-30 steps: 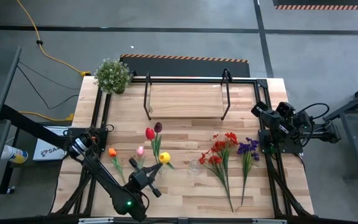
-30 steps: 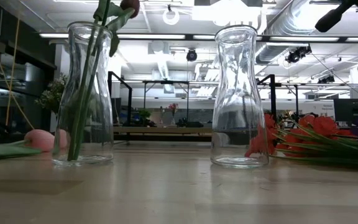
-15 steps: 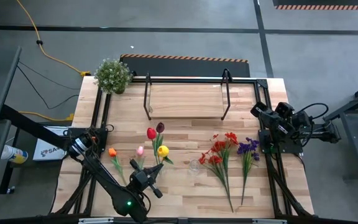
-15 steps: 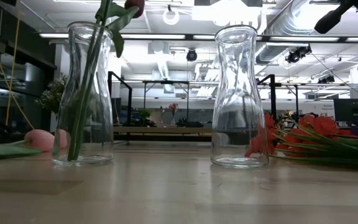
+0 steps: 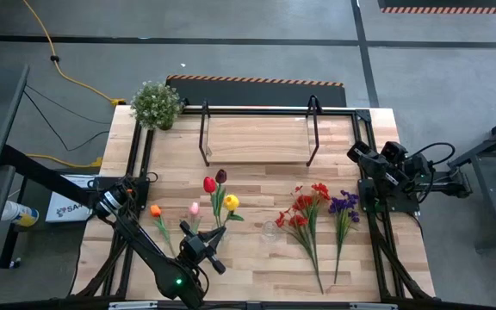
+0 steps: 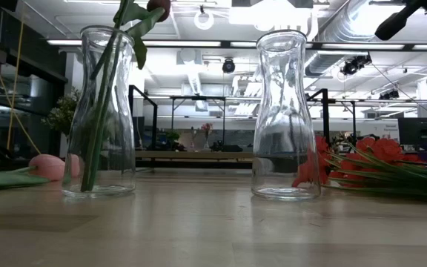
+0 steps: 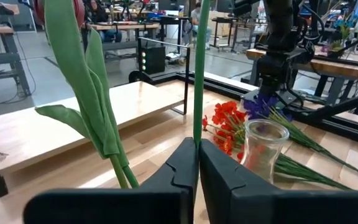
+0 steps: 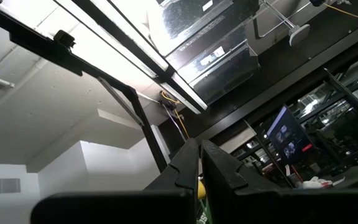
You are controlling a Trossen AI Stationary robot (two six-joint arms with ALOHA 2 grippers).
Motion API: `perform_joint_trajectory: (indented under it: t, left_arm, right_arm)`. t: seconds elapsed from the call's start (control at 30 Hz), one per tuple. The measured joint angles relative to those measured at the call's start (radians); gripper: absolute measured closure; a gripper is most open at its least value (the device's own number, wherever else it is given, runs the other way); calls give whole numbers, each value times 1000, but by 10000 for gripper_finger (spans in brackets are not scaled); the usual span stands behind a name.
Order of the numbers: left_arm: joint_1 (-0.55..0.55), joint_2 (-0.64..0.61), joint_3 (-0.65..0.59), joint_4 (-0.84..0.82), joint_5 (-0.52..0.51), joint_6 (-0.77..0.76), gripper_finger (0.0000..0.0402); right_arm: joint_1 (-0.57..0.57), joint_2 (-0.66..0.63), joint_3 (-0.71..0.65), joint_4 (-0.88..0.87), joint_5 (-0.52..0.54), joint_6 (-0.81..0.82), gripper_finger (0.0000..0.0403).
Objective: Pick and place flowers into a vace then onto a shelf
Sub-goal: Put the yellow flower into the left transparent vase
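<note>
Left claw (image 7: 198, 163) at the desk's (image 5: 257, 267) 7 o'clock, pinched on the green stem of the yellow tulip (image 5: 230, 203), its stem standing in the left vase (image 6: 101, 111) beside the red and maroon tulips. Right claw (image 8: 200, 163) shut on nothing, parked at the 3 o'clock edge, pointed ceilingward. Orange tulip (image 5: 156, 211), pink tulip (image 5: 194, 208), red sprays (image 5: 304, 211), purple sprays (image 5: 344, 205) flat on the desk; second vase (image 6: 286, 115) empty; shelf (image 5: 257, 139) at 12 o'clock.

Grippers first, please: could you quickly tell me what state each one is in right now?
Left gripper: closed on the stem of the yellow tulip.
Right gripper: closed, holding nothing.
</note>
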State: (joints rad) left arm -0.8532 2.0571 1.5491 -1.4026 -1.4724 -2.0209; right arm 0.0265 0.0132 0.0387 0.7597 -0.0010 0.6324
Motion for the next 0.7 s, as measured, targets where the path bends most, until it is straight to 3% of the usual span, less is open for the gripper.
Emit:
perform_joint_trajectory:
  t: [0.2, 0.5, 0.7]
  left_arm:
    - [-20, 0, 3, 0, 7, 0, 361]
    - [-58, 0, 3, -1, 81, -1, 325]
    - [-58, 0, 4, -2, 109, -1, 323]
  right_arm:
    - [0, 0, 0, 0, -5, 1, 391]
    - [0, 0, 0, 0, -4, -1, 391]
    - [0, 0, 0, 0, -3, 0, 391]
